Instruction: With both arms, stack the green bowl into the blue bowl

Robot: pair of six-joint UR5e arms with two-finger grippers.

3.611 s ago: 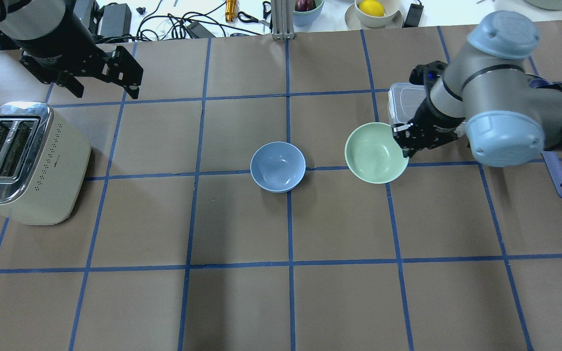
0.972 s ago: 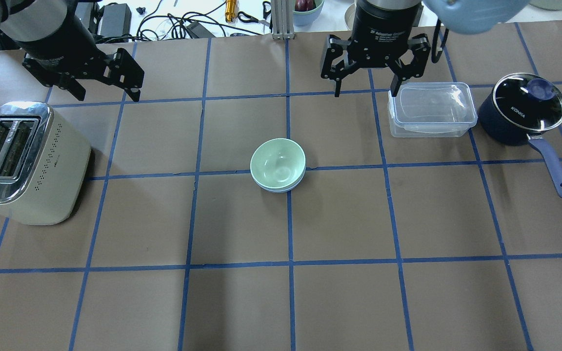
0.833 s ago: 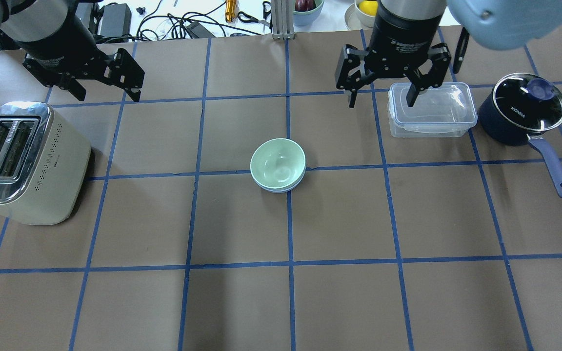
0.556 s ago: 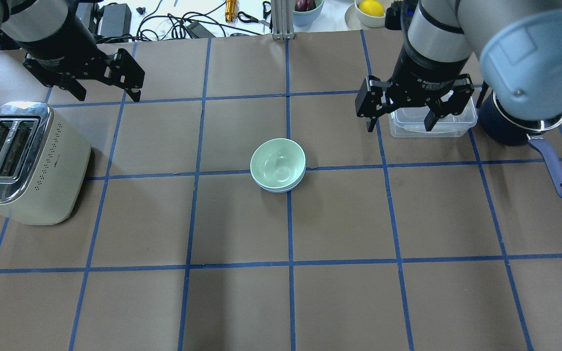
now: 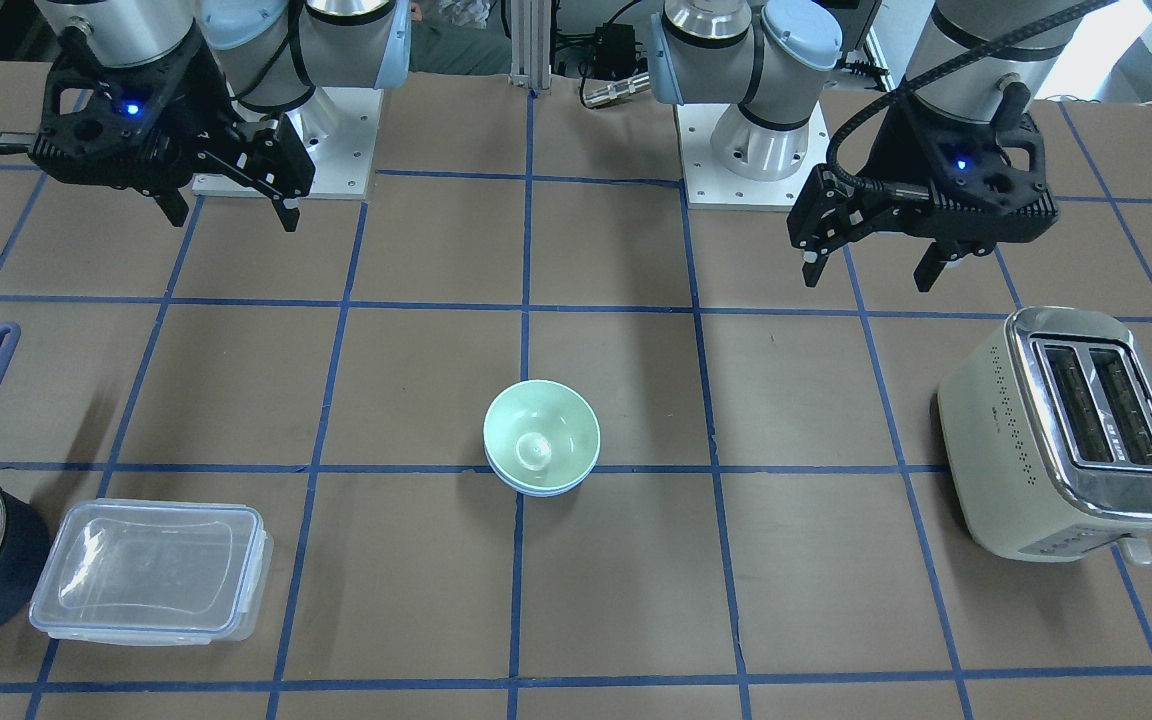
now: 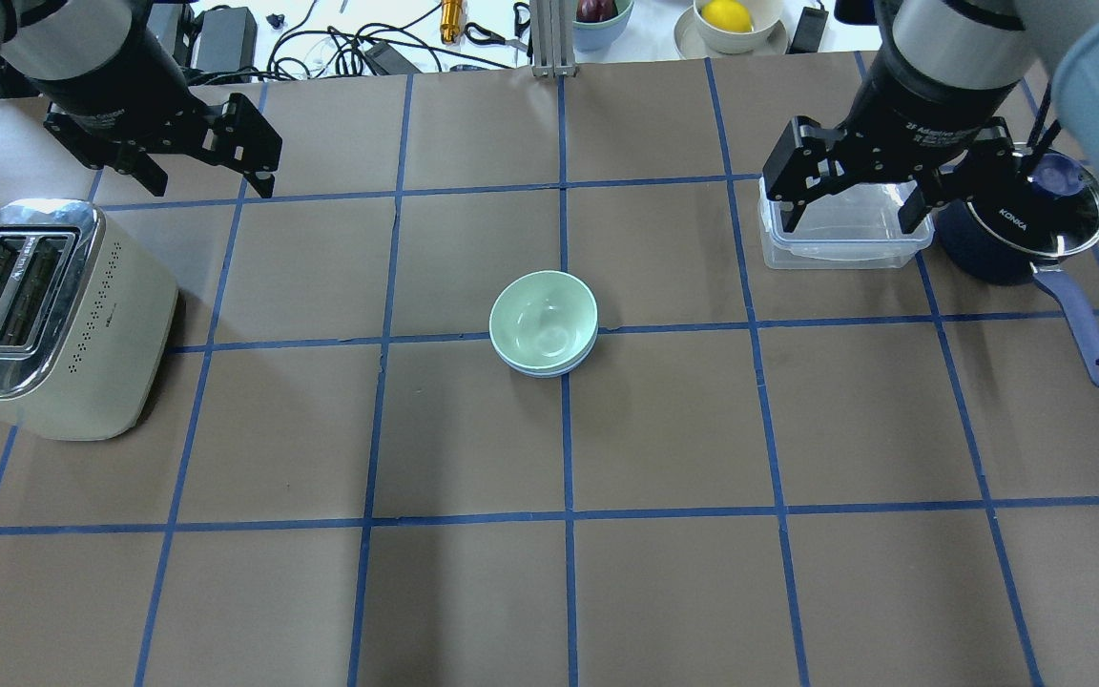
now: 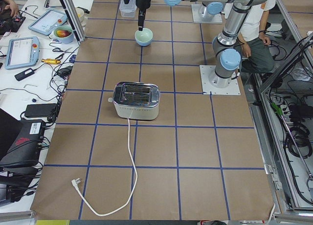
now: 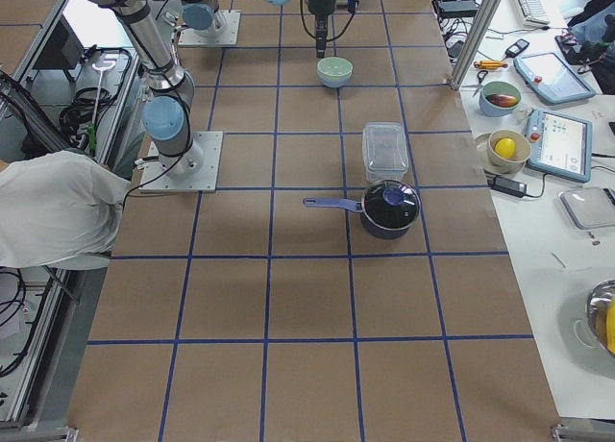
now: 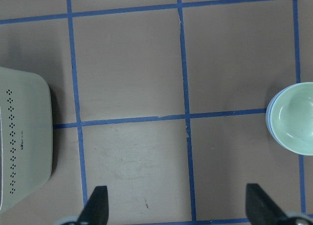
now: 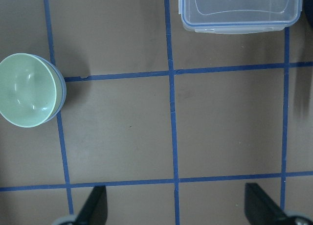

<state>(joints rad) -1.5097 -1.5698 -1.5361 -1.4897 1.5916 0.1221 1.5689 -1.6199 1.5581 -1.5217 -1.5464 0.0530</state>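
Standing behind the robot and reading across the table (image 6: pixel 607 592) from its left, I first meet the cream toaster (image 6: pixel 53 315), well apart from everything the task concerns. Just past it, toward the far edge, the left gripper (image 6: pixel 209 183) hangs above bare paper with its jaws spread wide and nothing between them. Its own wrist camera shows both fingertips (image 9: pixel 98 208) far apart over an empty square, with the bowls only at the edge of its sight.

In the middle of the table sits the green bowl (image 6: pixel 543 320), upright and nested inside the blue bowl (image 6: pixel 542 372). Only a thin crescent of the blue one's rim shows beneath the green one's near side. The pair rests on a crossing of the blue tape lines, and from the front camera the green rim looks level, not cocked to one side.

Further right, the right gripper (image 6: pixel 850 221) hovers over the clear plastic container (image 6: pixel 845 253), jaws likewise parted and empty, well apart from the bowls. Beyond it stands the dark saucepan (image 6: pixel 1007 253) with its glass lid on.

To my eye the stacking itself looks done, and the step in hand is the pull-back, with both arms clear of the stack. I would judge that the next move asks for little. The arms should stay high enough to clear the container and the pan, go to a rest pose, and leave the nested bowls untouched.
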